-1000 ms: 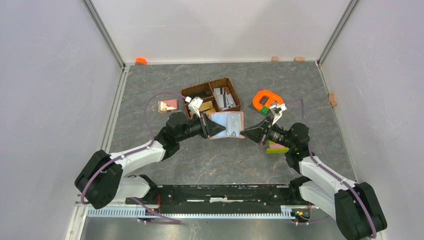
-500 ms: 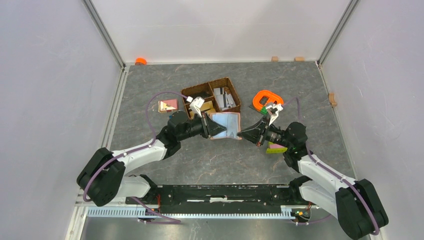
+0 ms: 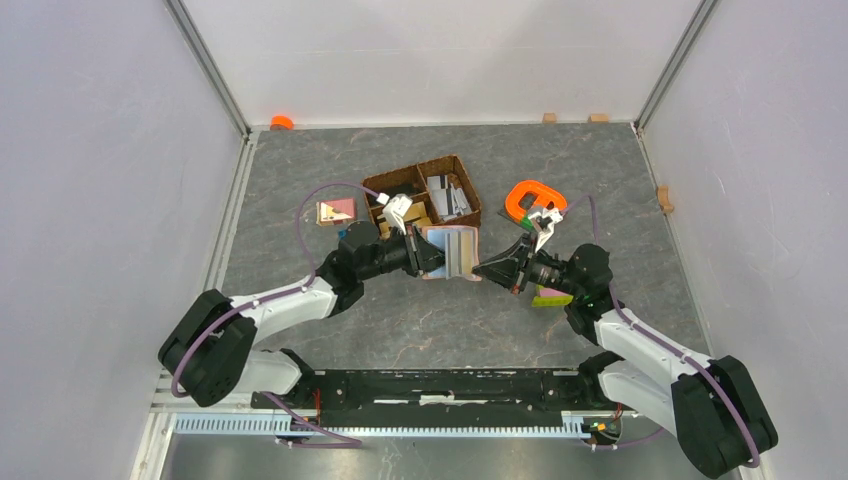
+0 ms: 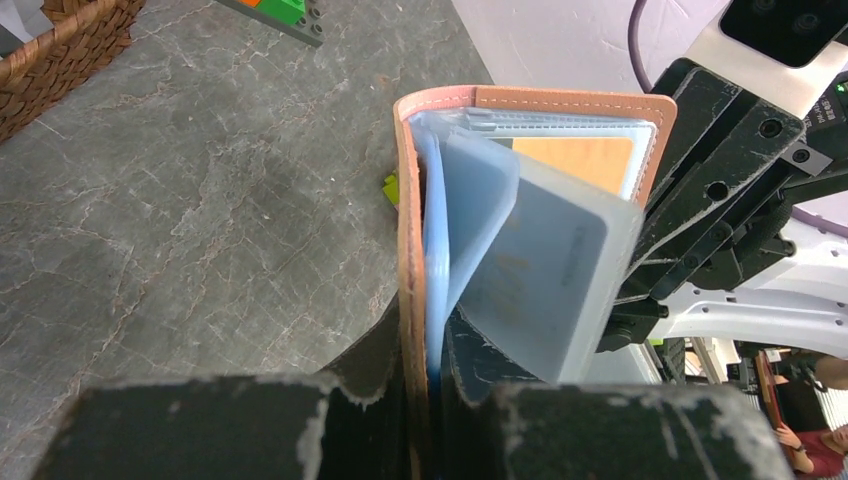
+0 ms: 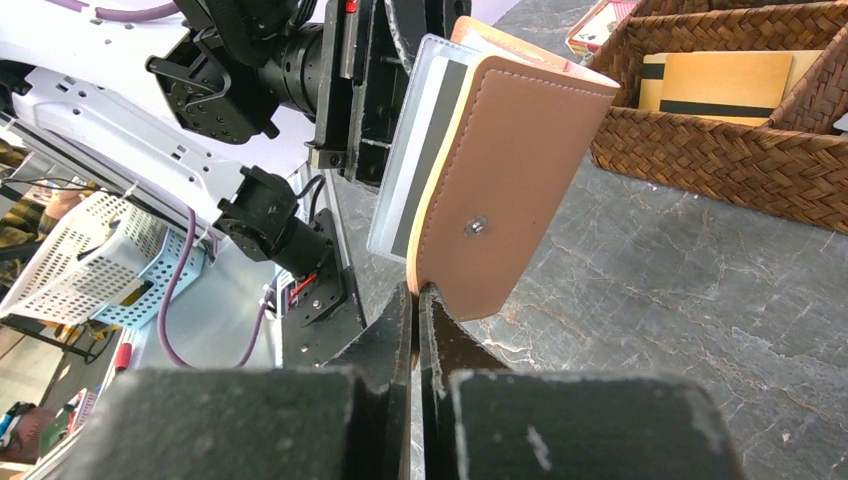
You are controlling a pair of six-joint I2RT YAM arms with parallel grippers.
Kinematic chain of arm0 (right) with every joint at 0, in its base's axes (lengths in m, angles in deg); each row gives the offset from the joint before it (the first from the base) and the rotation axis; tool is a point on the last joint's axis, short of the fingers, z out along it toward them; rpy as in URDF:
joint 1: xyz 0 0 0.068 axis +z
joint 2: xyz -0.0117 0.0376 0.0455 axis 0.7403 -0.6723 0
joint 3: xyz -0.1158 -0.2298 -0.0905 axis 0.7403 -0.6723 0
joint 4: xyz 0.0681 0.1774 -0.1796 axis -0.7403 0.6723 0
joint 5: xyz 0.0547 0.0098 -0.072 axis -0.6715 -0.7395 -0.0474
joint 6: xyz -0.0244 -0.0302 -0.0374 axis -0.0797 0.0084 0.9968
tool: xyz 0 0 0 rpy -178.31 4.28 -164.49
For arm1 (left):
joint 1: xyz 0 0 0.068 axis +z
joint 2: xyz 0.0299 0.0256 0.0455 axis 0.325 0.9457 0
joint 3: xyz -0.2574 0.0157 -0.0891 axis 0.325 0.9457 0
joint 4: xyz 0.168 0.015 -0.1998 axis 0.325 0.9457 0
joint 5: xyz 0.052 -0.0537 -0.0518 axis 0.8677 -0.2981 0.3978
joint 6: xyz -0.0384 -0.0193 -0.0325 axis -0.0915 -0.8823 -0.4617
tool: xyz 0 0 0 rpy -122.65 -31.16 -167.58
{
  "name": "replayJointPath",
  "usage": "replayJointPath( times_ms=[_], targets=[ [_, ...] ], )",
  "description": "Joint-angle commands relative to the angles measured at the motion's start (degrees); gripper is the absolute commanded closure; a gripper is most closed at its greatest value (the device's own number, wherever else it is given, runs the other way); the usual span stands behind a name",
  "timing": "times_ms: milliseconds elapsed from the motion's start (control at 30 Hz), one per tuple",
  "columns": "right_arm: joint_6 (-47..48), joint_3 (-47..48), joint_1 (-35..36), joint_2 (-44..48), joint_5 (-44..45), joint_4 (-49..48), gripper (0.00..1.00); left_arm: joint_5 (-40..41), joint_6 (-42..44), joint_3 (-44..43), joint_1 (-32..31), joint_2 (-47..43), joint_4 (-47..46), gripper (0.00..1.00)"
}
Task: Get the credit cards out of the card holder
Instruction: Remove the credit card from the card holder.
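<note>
At the left of the counter (image 3: 400, 320) you have a small pink-and-tan flat piece (image 3: 336, 211). Right of it is the woven basket (image 3: 418, 168), with loose grey cards (image 3: 448, 195) in its right compartment. Just in front of the basket, your left fingers (image 3: 435, 258) are clamped shut on the near edge of the card holder (image 3: 458, 250). The card holder is partly unfolded and held up between the two arms. In the left wrist view its clear sleeves fan out, and one sleeve with a card (image 4: 545, 290) in it leans out, tilted toward the right arm. Your right fingers (image 3: 482, 268) are pinched tight on the lower edge of the other brown cover (image 5: 500, 190). Beyond the right arm an orange clamp (image 3: 520, 190) lies on the counter. A green-and-pink block (image 3: 553, 297) is partly hidden under that arm.
</note>
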Motion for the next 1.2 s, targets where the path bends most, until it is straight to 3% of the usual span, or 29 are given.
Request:
replayJointPath(
  times_ms=[0,133,233,300,467,767,1167],
  targets=[
    [2.4,2.9,0.9,0.2,0.7,0.3,1.0,-3.1,-1.3,-2.6,-0.2,1.1,-5.1,0.98],
    [6.2,4.3,1.0,0.5,3.3,7.5,0.97,-3.1,-1.4,-2.6,-0.2,1.1,-5.3,0.98],
    [9.0,5.4,1.0,0.9,6.6,12.6,0.74,-2.3,-1.1,-2.4,-0.2,0.5,-4.7,0.98],
    [9.1,5.4,1.0,1.1,7.0,12.7,0.65,-1.8,-0.9,-2.3,-0.2,0.3,-4.2,0.98],
    [10.3,5.8,1.0,0.7,8.5,15.0,0.63,-2.2,-0.8,-2.5,-0.2,0.4,-4.2,0.98],
    [11.1,5.7,1.0,1.8,10.0,16.1,0.38,-1.2,-0.4,-2.2,-0.2,-0.2,-3.6,0.98],
    [13.7,7.4,1.0,1.0,14.5,22.5,0.37,1.7,1.8,-2.2,-0.2,-2.5,-0.1,0.98]
  ],
)
